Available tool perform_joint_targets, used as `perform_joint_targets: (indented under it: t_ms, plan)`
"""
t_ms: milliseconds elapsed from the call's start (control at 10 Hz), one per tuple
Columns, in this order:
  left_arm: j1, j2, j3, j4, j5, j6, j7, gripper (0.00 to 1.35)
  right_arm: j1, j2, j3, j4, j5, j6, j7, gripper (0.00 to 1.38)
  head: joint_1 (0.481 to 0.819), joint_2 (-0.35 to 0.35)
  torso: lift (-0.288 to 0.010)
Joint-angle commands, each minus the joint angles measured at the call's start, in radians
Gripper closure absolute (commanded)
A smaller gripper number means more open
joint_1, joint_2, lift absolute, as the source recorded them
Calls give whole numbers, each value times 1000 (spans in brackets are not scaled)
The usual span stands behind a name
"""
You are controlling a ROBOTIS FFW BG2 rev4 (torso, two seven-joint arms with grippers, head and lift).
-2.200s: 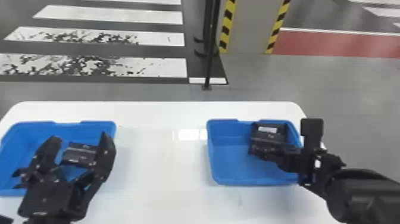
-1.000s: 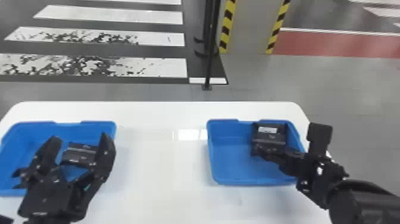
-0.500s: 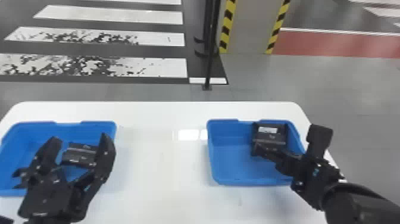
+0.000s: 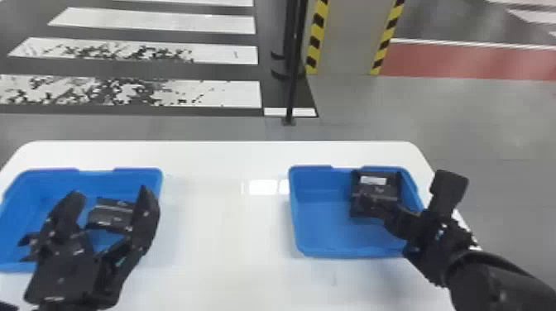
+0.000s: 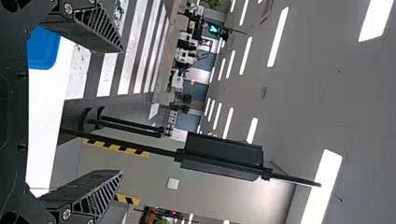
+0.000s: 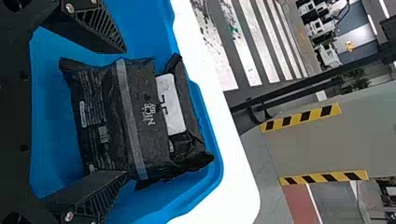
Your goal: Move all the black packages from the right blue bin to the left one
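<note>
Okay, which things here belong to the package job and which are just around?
For the job:
- right blue bin and its black packages
- left blue bin and its black package
- left gripper, right gripper

Just around:
- black pole
- yellow-and-black stripes
- white floor stripes

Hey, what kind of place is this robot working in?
Probably a large indoor hall or showroom made up like a street: crosswalk stripes on the floor, a pillar edged in yellow and black, and ceiling lights overhead.

Black packages [image 6: 106, 116] lie in the left bin [image 4: 49, 182] and, wrinkled, in the right bin [image 4: 322, 227]
</note>
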Motion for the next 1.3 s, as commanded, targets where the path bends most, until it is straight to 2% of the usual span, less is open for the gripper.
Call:
perform_joint_targets:
  t_ms: [0, 300, 400, 500, 600, 700, 800, 900, 1200]
  plan:
    - [2, -2, 3, 0, 0, -3, 0, 113, -4, 0, 0, 6, -11, -13, -13, 99, 695, -108, -132]
    - [4, -2, 5, 0, 2, -5, 0, 113, -14, -3, 0, 31, -21, -6, -24, 107, 695, -114, -132]
    - [2, -2, 5, 0, 2, -7, -2, 113, -24, -5, 0, 31, -21, 7, -24, 139, 695, -114, -132]
    - [2, -3, 5, 0, 2, -5, -3, 113, -33, -8, 0, 35, -21, 21, -24, 228, 695, -114, -132]
    - [2, -3, 5, 0, 6, -5, -3, 113, -43, -11, 4, 43, -21, 24, -19, 363, 695, -113, -132]
    - [2, -3, 9, 2, 6, -5, -5, 113, -58, -16, 8, 50, -11, 41, -4, 614, 695, -112, -132]
    - [2, -5, 11, 2, 8, -7, -6, 113, -58, -17, 20, 43, 3, 51, 1, 972, 695, -108, -132]
    - [2, -6, 13, 2, 8, -7, -6, 113, -56, -16, 24, 40, 3, 53, -1, 1087, 695, -102, -132]
    - [2, -6, 13, 5, 12, -7, -9, 113, -41, -16, 26, 11, 9, 66, -12, 1176, 695, -93, -132]
